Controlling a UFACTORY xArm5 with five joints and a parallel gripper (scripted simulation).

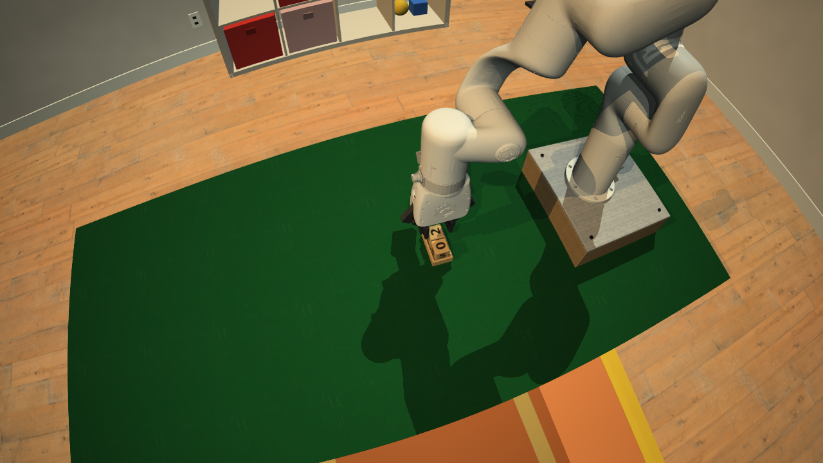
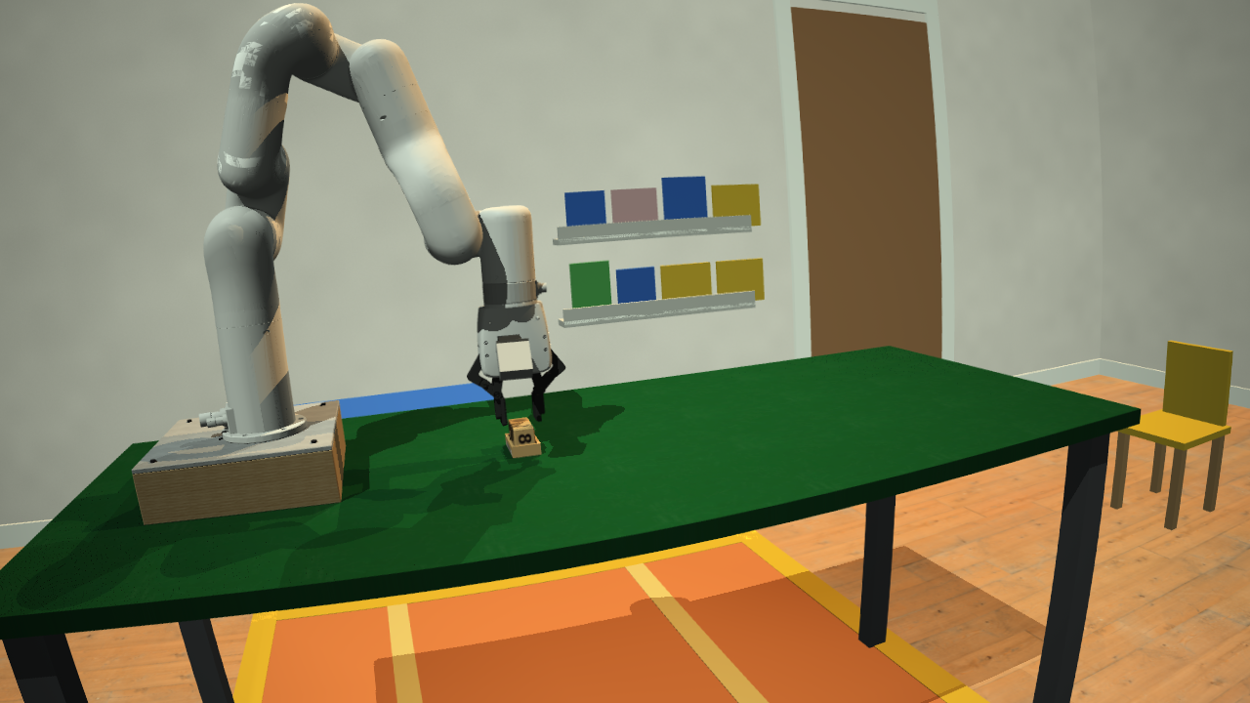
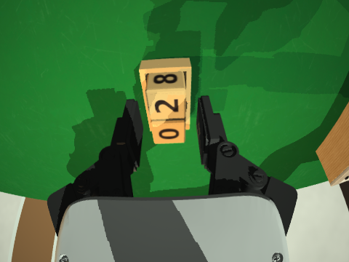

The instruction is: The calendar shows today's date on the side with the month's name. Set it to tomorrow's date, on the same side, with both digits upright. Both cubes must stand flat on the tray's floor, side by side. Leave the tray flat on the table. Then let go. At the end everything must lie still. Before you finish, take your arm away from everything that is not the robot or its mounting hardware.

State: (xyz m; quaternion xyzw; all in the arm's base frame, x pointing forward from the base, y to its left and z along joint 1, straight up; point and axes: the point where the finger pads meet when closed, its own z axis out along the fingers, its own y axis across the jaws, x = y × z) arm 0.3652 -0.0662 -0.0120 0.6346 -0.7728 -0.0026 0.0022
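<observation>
- The pincer [image 1: 438,230] [image 2: 520,418] [image 3: 168,111] points down at the little calendar, its fingers standing about halfway apart, and from where I stand it has hold of nothing.
- Right by the fingertips sits the calendar's wooden tray [image 1: 442,262] [image 2: 525,451] [image 3: 165,63], resting on the table, with two cubes side by side in it.
- One cube [image 1: 435,231] [image 2: 523,434] [image 3: 168,107] wears a 2 on top and an 8 on its outer end; its neighbour [image 1: 440,246] [image 3: 169,133] has a 0 on top. The month's name is hard to make out, so I can't tell which date the calendar shows.
- Under the pincer and well out around it spreads the green table [image 1: 201,316] [image 2: 786,436] [image 3: 36,54], crossed by the arm's shadow.
- Above the pincer, the pale arm [image 2: 428,184] arches back to a wooden base block [image 1: 633,224] [image 2: 244,489] [image 3: 336,149], on the same table, apart from the tray.
- Lower than the pincer, an orange and yellow rug [image 2: 489,611] lies on the floor.
- Well away from it are a yellow chair [image 2: 1197,385], two wall ledges [image 2: 655,231] [image 2: 655,310] of coloured panels, and a brown door [image 2: 874,192].
</observation>
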